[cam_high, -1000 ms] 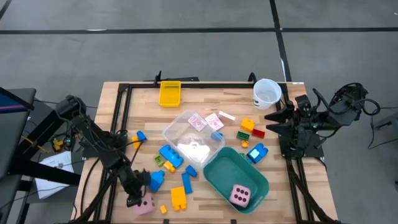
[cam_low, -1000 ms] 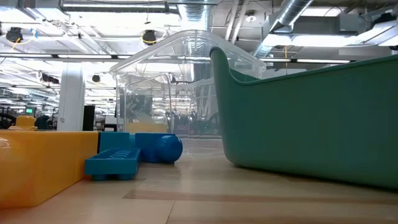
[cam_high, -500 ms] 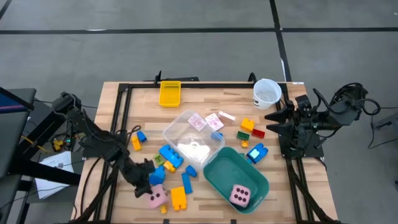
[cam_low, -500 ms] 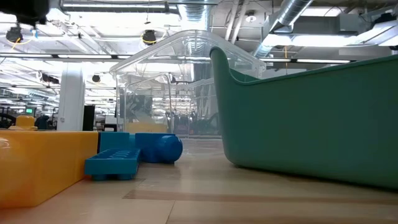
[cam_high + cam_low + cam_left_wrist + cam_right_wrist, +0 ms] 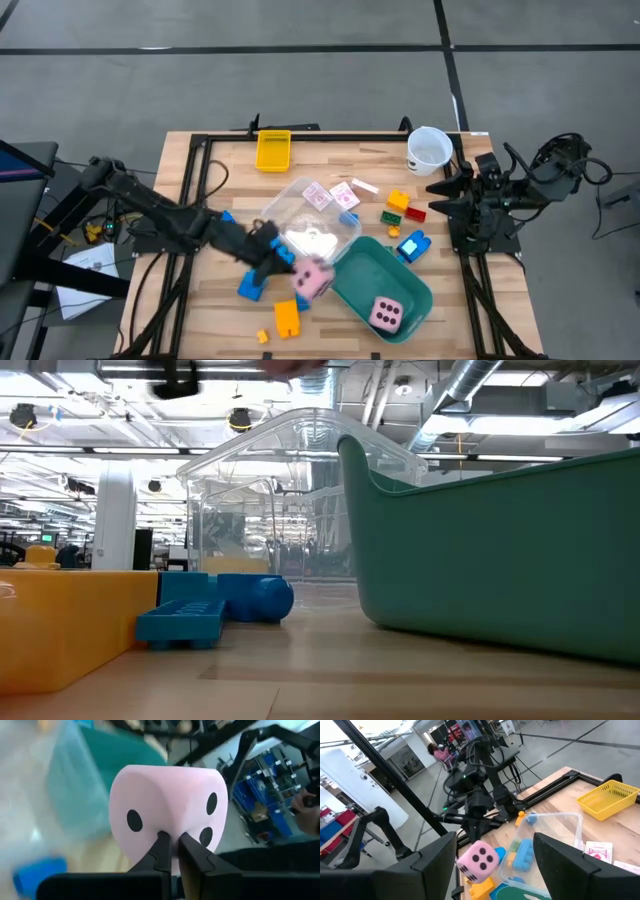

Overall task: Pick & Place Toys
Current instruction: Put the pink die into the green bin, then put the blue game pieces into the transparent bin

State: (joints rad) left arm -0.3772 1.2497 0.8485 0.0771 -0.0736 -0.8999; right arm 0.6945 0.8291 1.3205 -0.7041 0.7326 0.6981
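I see left gripper [image 5: 296, 277] with fingers [image 5: 161, 851] clamped on pink die [image 5: 313, 280], held above worktop [image 5: 330, 160] beside teal tub [image 5: 352, 283] rim, tub at die's 3 o'clock. Second die [image 5: 386, 314] inside tub. Clear container [image 5: 290, 205] at 12 o'clock, blue brick [image 5: 250, 288] at 9, orange brick [image 5: 287, 318] at 6. Right gripper [image 5: 436, 195] waits at right edge, fingers apart, empty.
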